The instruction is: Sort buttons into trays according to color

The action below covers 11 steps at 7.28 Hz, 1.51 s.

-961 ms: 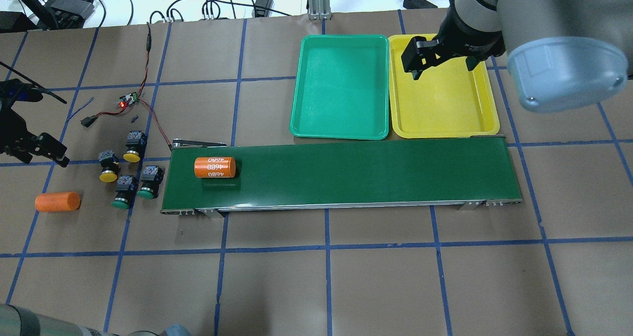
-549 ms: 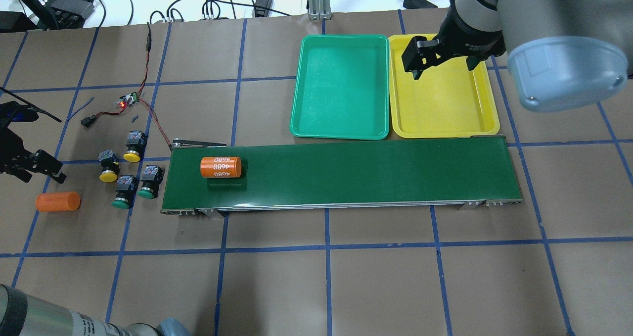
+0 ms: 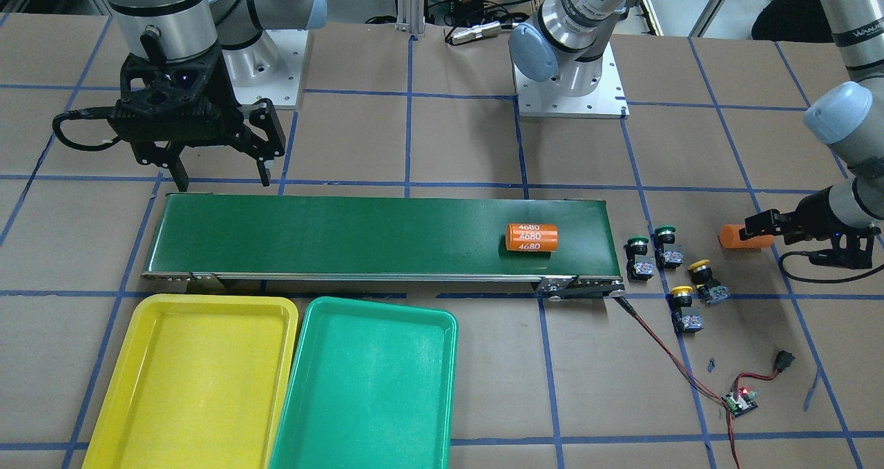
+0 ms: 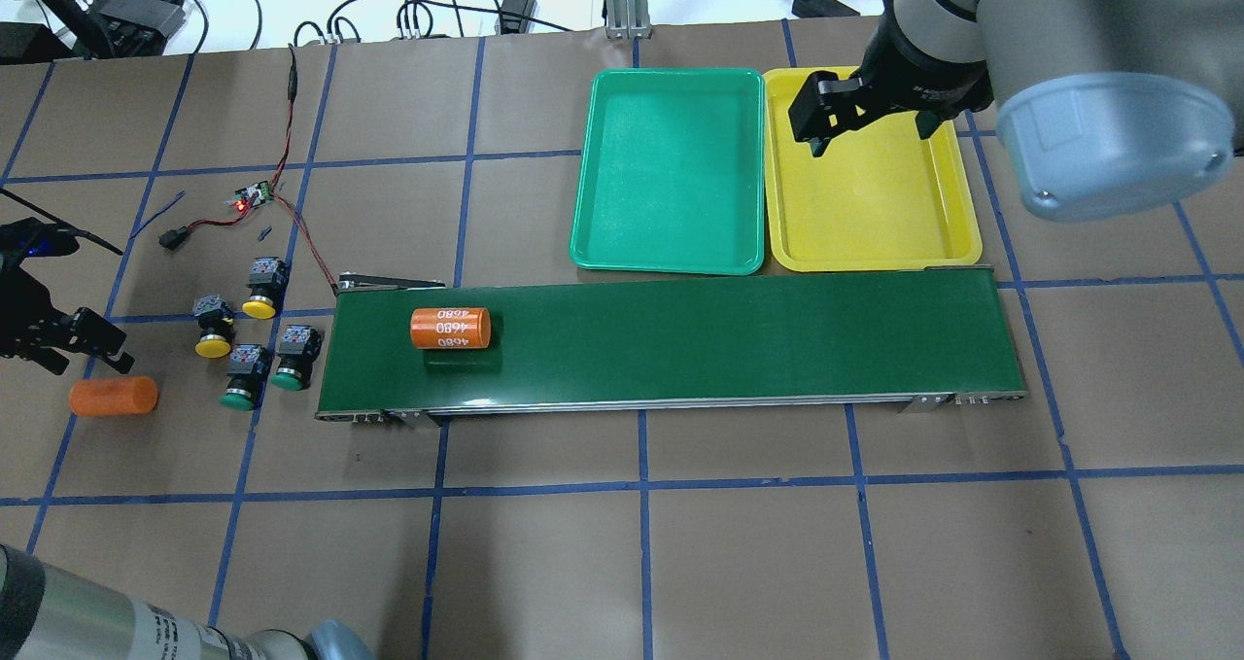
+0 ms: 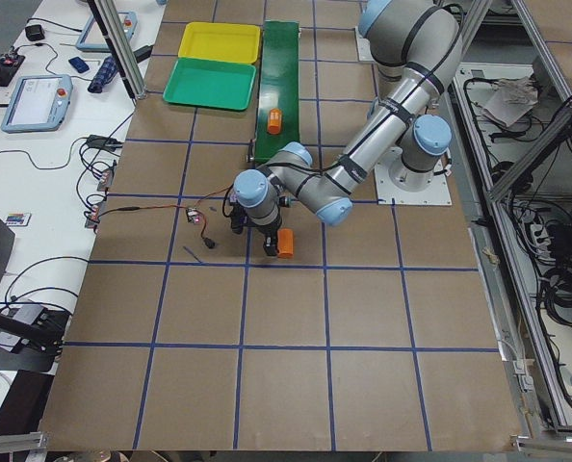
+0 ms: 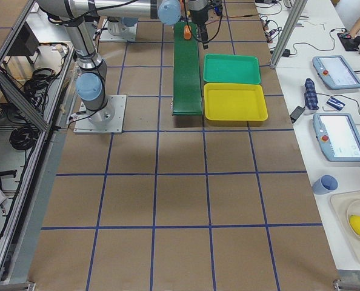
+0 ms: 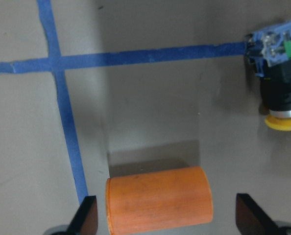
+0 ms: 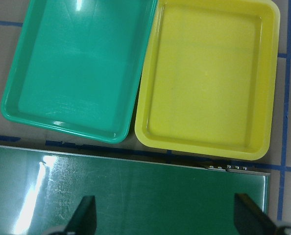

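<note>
Now left gripper (image 7: 167, 218), jaws apart, hovers over plain orange cylinder (image 4: 114, 396) at brown-papered, blue-taped desk's (image 4: 544, 563) left end. Four small black push-buttons (image 4: 260, 289) lie between it and dark-green conveyor belt (image 4: 729, 339) carrying orange 4680 cylinder (image 4: 450, 329). Right gripper (image 3: 224, 179), apart, hangs above belt's right end beside yellow plastic tray (image 4: 875, 203) and green plastic tray (image 4: 671, 169).
</note>
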Motion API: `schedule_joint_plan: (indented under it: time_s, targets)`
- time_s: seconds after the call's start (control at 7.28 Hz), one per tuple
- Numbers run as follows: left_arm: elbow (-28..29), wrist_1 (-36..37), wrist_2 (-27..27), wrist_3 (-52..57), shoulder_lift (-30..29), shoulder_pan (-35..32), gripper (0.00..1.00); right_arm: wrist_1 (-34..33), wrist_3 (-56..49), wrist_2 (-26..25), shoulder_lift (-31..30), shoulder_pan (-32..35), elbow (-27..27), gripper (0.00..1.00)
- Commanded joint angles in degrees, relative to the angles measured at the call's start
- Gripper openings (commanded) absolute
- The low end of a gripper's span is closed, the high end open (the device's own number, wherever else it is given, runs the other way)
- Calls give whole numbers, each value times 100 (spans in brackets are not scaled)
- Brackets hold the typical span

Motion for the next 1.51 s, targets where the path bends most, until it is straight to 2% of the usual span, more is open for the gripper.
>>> schedule_joint_plan:
  time_s: [0.0,1.37]
  targets:
    - [0,4,-13,-16,-113,13,100,0,-8,0,0,0,0,100]
    - [-9,-5,39,-78,-350,13,100,-9,9,9,140,0,0,100]
